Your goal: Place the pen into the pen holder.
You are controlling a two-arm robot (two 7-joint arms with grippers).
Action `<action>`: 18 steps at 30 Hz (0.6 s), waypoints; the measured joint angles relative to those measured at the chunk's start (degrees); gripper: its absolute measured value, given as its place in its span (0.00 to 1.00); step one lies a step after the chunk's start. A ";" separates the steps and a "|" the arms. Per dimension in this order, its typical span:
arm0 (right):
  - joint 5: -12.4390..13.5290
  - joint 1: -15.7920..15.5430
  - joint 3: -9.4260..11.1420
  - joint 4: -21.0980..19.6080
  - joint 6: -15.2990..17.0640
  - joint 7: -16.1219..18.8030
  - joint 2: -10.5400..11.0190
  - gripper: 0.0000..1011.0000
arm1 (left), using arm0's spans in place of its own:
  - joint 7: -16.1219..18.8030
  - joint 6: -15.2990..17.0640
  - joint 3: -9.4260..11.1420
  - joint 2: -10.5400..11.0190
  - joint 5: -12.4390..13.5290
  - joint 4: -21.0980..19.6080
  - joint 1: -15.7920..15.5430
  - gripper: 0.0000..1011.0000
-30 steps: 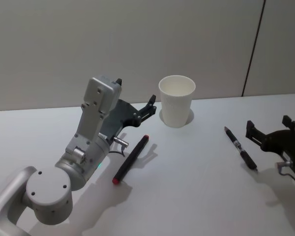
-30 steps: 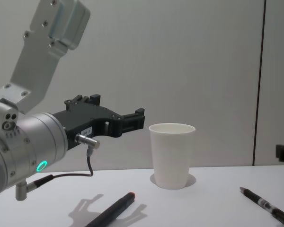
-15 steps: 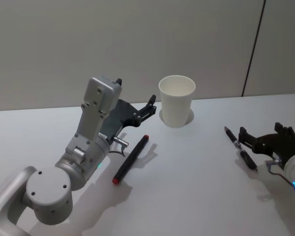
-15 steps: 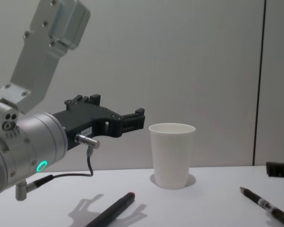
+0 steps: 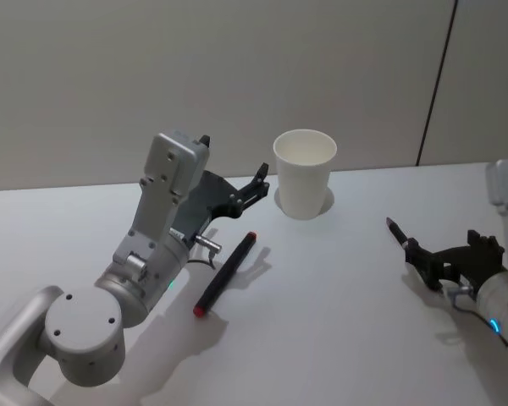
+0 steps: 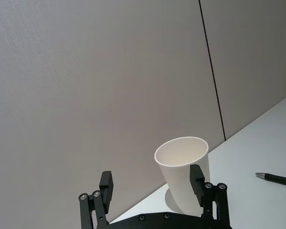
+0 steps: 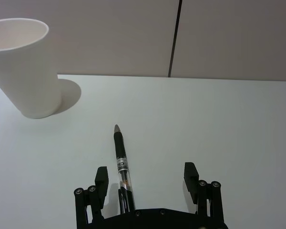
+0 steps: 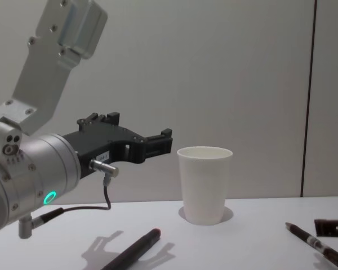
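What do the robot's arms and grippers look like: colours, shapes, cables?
Both arms are silver-grey with rounded joints. The left arm bears a green ring light and a thin black cable. The left gripper and right gripper are black, two-fingered, with small screws.

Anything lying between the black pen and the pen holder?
No. The table between the black pen and the pen holder is bare, clearest in the right wrist view. The right gripper, open, straddles the pen's rear end. The left gripper hangs farther left.
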 joint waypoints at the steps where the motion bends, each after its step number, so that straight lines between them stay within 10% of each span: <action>1: -0.37 0.15 -0.10 0.43 0.15 0.01 -0.22 0.99 | 0.00 0.00 0.00 0.00 0.00 0.00 0.00 0.99; 18: -2.60 1.84 -0.83 4.97 -0.64 1.12 -2.33 0.99 | 0.00 0.00 0.00 0.00 0.00 0.00 0.00 0.99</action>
